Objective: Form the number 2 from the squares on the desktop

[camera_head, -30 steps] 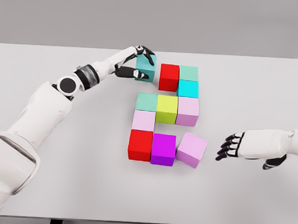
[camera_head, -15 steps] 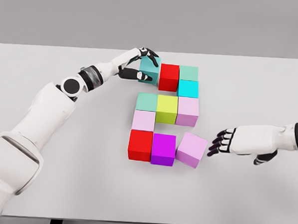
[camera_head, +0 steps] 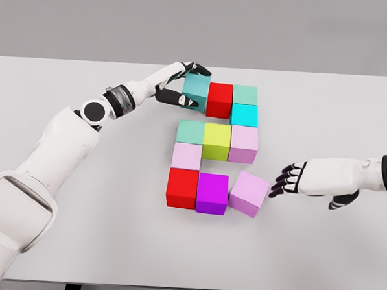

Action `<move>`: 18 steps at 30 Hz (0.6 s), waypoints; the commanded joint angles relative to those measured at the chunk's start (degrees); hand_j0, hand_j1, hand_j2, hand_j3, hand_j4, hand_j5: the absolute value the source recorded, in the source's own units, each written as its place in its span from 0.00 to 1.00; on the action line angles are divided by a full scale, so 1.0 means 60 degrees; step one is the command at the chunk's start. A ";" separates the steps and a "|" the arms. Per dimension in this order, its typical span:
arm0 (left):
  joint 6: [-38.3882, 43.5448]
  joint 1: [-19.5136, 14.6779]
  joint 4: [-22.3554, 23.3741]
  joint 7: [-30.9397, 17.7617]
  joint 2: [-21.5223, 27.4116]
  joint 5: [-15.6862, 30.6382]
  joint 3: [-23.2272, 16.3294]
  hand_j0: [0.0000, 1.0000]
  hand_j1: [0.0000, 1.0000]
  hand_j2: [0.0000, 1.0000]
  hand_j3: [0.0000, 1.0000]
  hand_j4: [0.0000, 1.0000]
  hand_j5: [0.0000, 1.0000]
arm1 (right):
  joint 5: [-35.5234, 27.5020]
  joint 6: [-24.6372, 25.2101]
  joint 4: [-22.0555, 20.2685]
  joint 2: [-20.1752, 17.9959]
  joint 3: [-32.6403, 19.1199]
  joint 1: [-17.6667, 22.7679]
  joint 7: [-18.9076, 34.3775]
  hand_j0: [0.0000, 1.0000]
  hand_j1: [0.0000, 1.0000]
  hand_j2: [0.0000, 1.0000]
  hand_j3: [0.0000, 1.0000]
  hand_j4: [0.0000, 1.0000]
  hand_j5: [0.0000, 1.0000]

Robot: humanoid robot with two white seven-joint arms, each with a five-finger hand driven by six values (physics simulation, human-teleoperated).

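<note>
The picture is bright and sharp all over, with no blur. Soft light falls evenly on the white table [camera_head: 58, 242]. Shadows under the blocks are faint and small. Nothing glares, and the table's edges look straight.

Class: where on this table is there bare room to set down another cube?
Free: the white table right of the cyan cube, above the right hand; also the front strip below the red cube. Crowded: around the left hand.

White table [camera_head: 58, 242], coloured cubes [camera_head: 216, 141] forming a 2
</note>
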 commanded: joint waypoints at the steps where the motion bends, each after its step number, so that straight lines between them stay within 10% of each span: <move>1: 0.0013 0.0000 -0.0012 0.0002 -0.0007 0.0072 0.0049 0.82 0.82 0.82 0.82 0.82 0.82 | -0.0053 0.0021 0.0073 0.0040 -0.0013 0.0000 -0.0002 1.00 1.00 1.00 1.00 1.00 1.00; 18: 0.0013 0.0015 -0.0012 0.0002 -0.0007 0.0072 0.0063 0.91 0.91 0.91 0.91 0.91 0.91 | -0.0082 0.0021 0.0234 0.0260 -0.0159 -0.0162 -0.0002 1.00 1.00 1.00 1.00 1.00 1.00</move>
